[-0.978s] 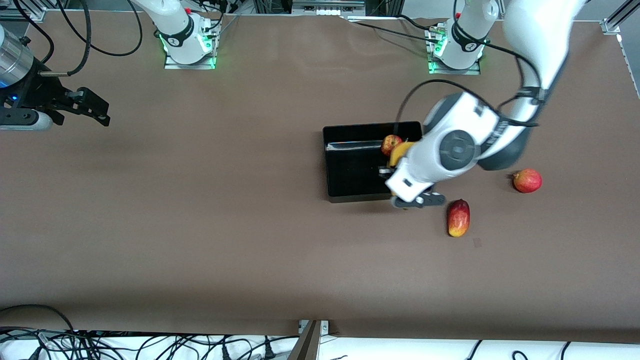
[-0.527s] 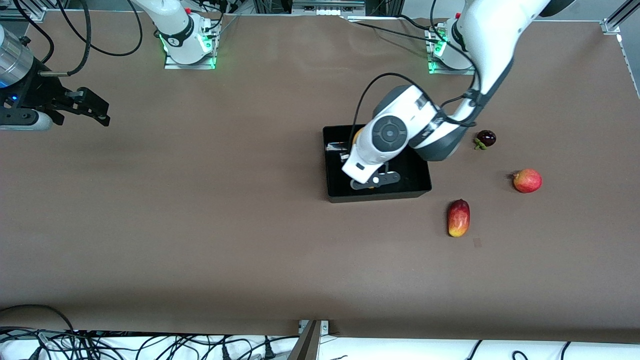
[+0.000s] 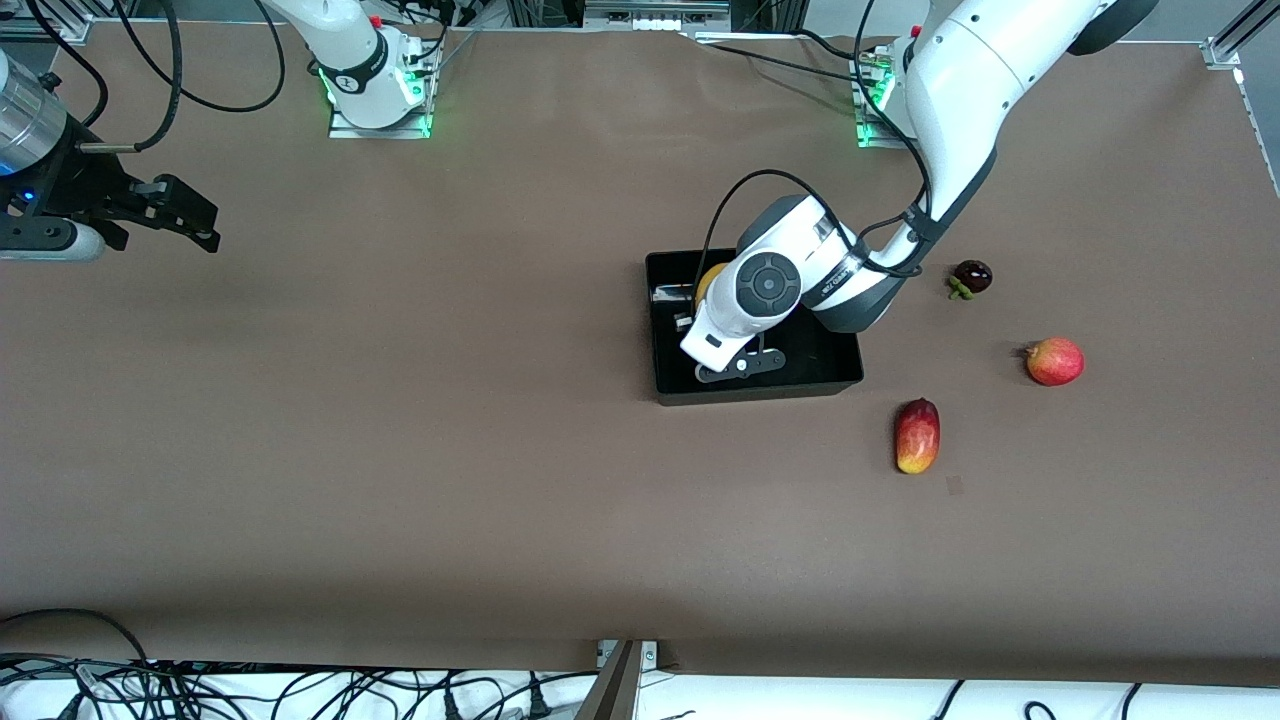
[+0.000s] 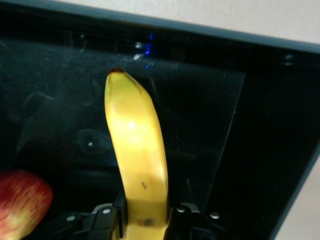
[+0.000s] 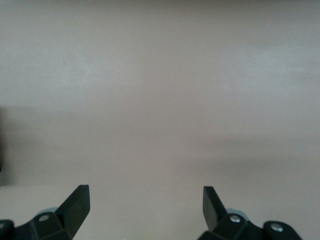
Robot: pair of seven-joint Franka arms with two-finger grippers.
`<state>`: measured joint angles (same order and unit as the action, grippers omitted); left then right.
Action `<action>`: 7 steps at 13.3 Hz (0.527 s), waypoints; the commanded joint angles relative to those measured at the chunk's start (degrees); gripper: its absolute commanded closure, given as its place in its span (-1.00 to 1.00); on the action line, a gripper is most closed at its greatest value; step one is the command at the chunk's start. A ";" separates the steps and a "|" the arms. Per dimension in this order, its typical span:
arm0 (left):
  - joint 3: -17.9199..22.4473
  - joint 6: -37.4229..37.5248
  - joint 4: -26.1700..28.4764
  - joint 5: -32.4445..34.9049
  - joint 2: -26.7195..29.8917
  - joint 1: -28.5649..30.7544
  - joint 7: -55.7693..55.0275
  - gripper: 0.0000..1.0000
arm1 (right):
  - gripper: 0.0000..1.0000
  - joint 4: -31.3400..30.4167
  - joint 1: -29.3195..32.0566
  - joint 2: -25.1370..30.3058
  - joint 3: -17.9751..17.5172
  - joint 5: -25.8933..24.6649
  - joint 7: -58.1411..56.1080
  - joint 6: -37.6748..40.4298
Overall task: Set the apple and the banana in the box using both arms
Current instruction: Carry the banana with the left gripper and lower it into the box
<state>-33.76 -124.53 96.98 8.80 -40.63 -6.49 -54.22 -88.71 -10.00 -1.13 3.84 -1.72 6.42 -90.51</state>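
- The left gripper [image 4: 145, 220] is clamped on the banana [image 4: 136, 155] around its middle and hangs over the inside of the box [image 3: 850, 385]. The wrist view shows the fruit sticking out over the glossy black floor.
- The apple [image 4: 22, 200] is already sitting in the box, just beside the gripper, so half the job looks done.
- The step in hand, as I read it, is setting the banana down. I'd go lower before letting go, so it doesn't drop and bounce off those low walls.
- Keep the banana roughly flat to the floor, with its tip pointing into the open part of the box, not at the apple. A nudge could roll the apple around.
- Open the fingers fully, then lift straight up. Dragging sideways might catch the banana or the rim.
- The right gripper [image 5: 145, 207] waits with its fingers spread wide over bare table [image 3: 400, 450] at the right arm's end, holding nothing.
- The leftover fruit stays out: the oval red-yellow fruit [image 3: 917, 435], the pinkish-red round fruit [image 3: 1054, 361] and a small dark fruit [image 3: 971, 276], all on the table toward the left arm's end.
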 commanded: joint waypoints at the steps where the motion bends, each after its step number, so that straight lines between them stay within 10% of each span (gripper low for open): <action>1: 0.80 -4.22 1.99 4.10 -0.76 0.08 -0.62 0.80 | -1.00 1.26 0.33 -0.45 -0.33 -0.39 -0.01 0.78; 3: 0.80 -4.22 1.99 4.47 -1.03 0.08 -0.62 0.33 | -1.00 1.26 0.33 -0.45 -0.33 -0.39 -0.09 0.78; 4: 0.80 -4.31 1.99 4.47 -1.03 -0.01 -0.71 -0.65 | -1.00 1.26 0.33 -0.45 -0.24 -0.39 -0.09 0.78; 5: 0.80 -4.31 1.90 4.47 -0.94 -0.01 -0.71 -1.00 | -1.00 1.26 0.33 -0.45 -0.24 -0.39 -0.09 0.78; 7: 0.80 -4.23 1.55 4.47 -0.68 0.16 -0.62 -1.00 | -1.00 1.26 0.33 -0.45 -0.24 -0.39 -0.09 0.78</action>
<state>-32.86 -128.46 98.63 12.28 -42.13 -6.45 -54.23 -88.71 -10.00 -1.13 3.84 -1.72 6.42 -90.51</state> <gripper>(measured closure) 0.414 0.000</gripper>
